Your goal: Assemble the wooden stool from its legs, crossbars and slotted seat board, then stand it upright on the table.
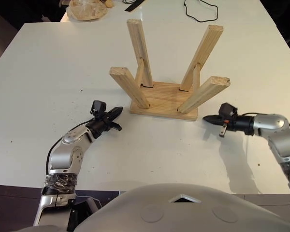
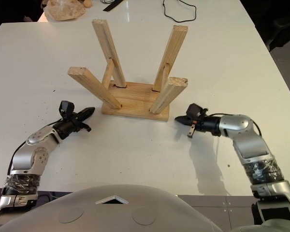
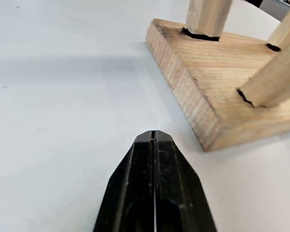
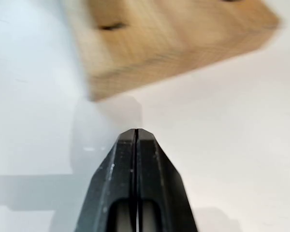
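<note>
- My left claw (image 1: 118,112), black with two slim fingers, hovers low over the smooth white tabletop (image 1: 43,72). The fingers are pressed fully together and hold nothing. The tip points right, toward the near left corner of the seat board. It is just beside that corner and does not touch it.
- The pale wooden stool (image 1: 169,72) rests upside down between my two claws. Its flat rectangular seat board (image 1: 164,102) lies on the table with the long side running left to right. The edge grain looks coarse.
- Four square-cut wooden legs (image 1: 139,48) rise from the slots and splay outward. Their sawn ends look rough. Two shorter wooden pieces (image 1: 145,72) join the front and rear legs, one on each side; I take them for crossbars.
- My right claw (image 1: 206,118), also black, is closed tight and empty. It points left at the near right corner of the board, just beside it.
- Both claws are about equally near, one at each short end. I judge the stool is assembled, and turning it over will need both fingers to open first.
</note>
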{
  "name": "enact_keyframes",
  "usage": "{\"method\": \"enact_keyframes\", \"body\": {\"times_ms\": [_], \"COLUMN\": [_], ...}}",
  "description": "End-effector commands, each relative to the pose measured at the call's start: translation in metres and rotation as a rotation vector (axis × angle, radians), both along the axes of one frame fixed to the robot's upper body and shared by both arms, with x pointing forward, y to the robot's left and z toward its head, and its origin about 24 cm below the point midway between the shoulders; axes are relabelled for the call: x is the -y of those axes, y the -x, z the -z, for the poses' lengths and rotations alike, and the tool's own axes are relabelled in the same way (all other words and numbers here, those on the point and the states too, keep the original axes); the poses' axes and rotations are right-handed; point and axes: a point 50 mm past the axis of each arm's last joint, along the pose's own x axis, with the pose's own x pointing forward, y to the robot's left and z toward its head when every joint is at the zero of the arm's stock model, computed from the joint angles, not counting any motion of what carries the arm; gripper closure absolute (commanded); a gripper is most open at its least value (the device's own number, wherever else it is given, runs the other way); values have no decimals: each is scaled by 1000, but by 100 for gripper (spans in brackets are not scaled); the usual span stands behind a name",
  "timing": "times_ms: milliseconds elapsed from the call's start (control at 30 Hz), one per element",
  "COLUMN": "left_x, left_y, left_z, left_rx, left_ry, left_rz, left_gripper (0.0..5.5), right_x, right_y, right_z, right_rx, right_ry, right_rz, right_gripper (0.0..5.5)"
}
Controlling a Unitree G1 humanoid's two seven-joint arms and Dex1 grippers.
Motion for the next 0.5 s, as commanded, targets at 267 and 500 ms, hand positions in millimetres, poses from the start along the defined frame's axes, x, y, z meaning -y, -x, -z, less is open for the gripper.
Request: {"method": "enact_keyframes", "body": {"times_ms": [267,500], "left_x": [5,-9], "left_y": [1,-4], "left_z": [19,14], "left_rx": [-108,-86], "left_ry": [-64,-86], "left_rz": [87,59], "left_gripper": [545,545], "right_x": [-20,-24], "right_y": [4,3], "right_z": [19,21], "right_rx": [-53,-53], "right_ry": [-11,-16], "right_rz": [-48,-49], "right_gripper": [550,550]}}
